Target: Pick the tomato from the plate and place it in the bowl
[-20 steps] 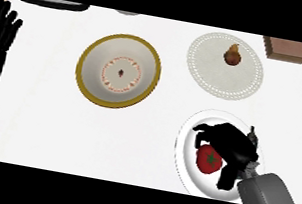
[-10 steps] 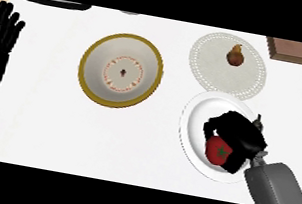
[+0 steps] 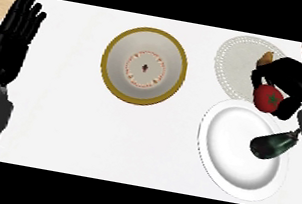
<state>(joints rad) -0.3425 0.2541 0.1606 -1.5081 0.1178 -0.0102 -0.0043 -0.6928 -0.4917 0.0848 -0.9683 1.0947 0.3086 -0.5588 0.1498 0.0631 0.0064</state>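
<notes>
On the near plate (image 3: 238, 155) a dark vegetable (image 3: 272, 146) is left. Above its far rim, the tomato (image 3: 268, 96) is held within the right hand (image 3: 293, 81), fingers curled round it. Being round, smooth and likely soft, it is best cradled at its widest part. The gold-rimmed bowl (image 3: 144, 66) lies to the left. The left hand (image 3: 8, 38) is rested open at the worktop's left edge.

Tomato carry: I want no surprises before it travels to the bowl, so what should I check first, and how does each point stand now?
1. Tomato held: ok, the right robot hand is curled round it.
2. Tomato off the white plate: ok, it shows above the plate's upper rim.
3. Bowl free to receive: ok, nothing lies in it.
4. Path leftward to the bowl: ok, bare counter between.
5. Dark vegetable left on the white plate: ok.
6. Left robot hand out of the way: ok, open at the left edge.
</notes>
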